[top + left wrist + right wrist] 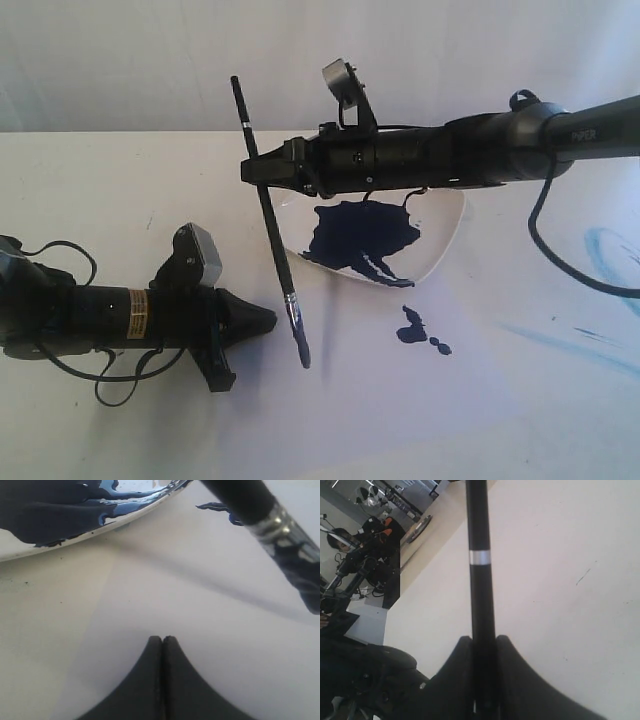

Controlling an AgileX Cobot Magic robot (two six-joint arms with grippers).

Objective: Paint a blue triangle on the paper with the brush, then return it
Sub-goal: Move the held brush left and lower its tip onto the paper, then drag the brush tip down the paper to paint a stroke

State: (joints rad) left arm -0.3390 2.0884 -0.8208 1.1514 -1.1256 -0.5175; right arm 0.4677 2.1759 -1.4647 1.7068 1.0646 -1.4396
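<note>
My right gripper [250,170] [484,639] reaches in from the right and is shut on the upper shaft of the brush [275,240] [479,580], below its white band. The brush hangs steeply, handle tilted up and back. Its silver ferrule [270,522] and blue-wet bristles [300,342] are low over the paper [400,420] [200,610]; I cannot tell whether they touch it. My left gripper [272,322] [163,638] lies low just left of the bristles, shut on nothing. No blue triangle shows on the paper.
A white rounded dish [450,225] [30,550] pooled with dark blue paint sits under the right arm. Small dark blue blobs [411,328] [215,507] lie on the paper in front of it. Pale light-blue smears [610,250] mark the far right.
</note>
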